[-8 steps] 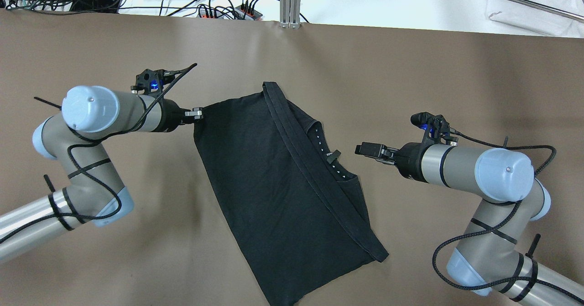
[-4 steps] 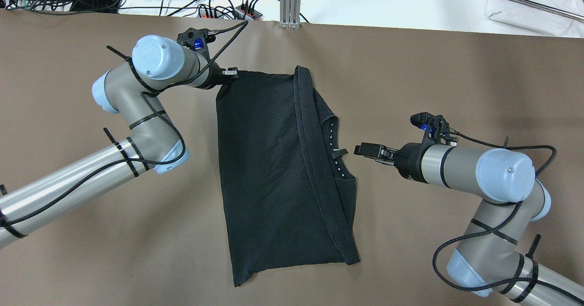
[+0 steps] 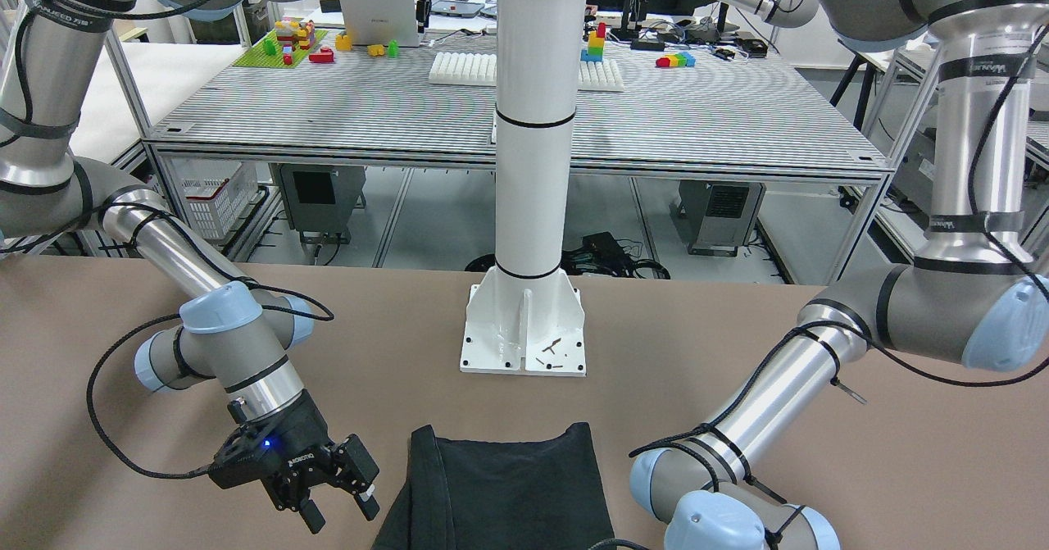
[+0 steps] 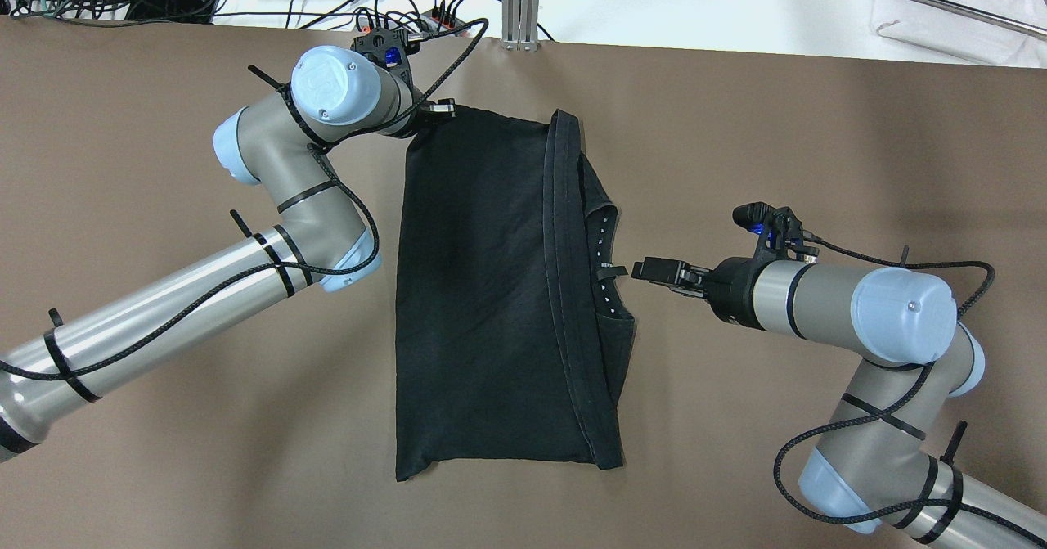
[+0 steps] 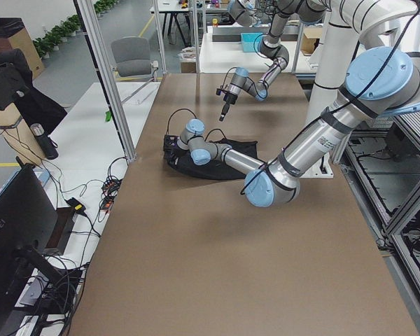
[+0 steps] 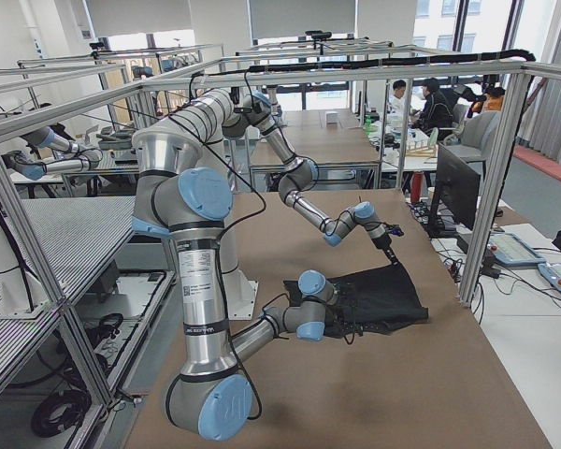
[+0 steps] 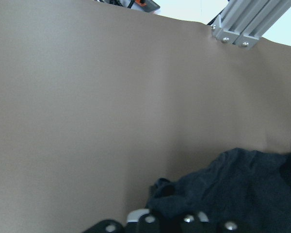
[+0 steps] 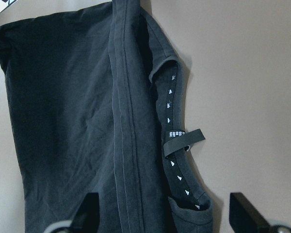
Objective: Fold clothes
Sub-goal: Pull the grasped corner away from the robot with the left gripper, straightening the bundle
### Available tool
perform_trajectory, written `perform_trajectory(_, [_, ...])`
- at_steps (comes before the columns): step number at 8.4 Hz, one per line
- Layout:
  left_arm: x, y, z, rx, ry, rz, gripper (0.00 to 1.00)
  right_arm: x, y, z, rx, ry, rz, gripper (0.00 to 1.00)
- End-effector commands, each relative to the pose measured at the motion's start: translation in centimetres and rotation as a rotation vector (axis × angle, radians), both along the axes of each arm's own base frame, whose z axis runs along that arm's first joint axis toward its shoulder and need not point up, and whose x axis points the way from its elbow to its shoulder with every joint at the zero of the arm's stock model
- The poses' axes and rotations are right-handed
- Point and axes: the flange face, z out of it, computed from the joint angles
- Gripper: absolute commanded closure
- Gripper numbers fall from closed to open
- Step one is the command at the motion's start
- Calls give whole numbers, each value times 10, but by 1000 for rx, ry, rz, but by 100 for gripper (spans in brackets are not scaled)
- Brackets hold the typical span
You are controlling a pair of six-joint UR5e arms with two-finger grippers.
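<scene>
Front view: we count one black soft fabric garment [image 3: 516, 484] flat on the brown table [image 3: 918, 468], right gripper [image 3: 342, 517] spread just beside it. Overhead: left gripper [image 4: 444, 109] pinches its far corner near the table's far edge; brown surface shows both sides.

Plain black clothes [image 4: 483, 287] on a brown table [image 4: 818, 123]; white triangles dot the neckband [image 8: 170, 104] ahead of the fingers [image 8: 245, 213] of the right gripper [image 4: 652, 269].

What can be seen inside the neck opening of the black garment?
Inside the garment: a neck band with white triangles and a black loop tag. Deeper parts are covered by fabric.
</scene>
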Motion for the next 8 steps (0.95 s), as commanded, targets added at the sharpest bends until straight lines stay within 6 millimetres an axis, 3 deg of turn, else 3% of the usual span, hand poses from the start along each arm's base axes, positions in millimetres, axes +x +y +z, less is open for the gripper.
perform_trajectory(1, [12,8,-6,89,-21,17,6,-2,2,-1,9,1,-17,6])
perform_trajectory(4, [-11,-5,-11,151,-41,22,6,-15,4,-19,29,-6,-40,6])
perform_trajectory(7, [-38,-20,-4,171,-68,19,6,-51,-9,-59,79,178,-89,5])
perform_trajectory(8, [-39,-19,-4,180,-48,32,6,-54,-14,-60,50,230,-77,6])
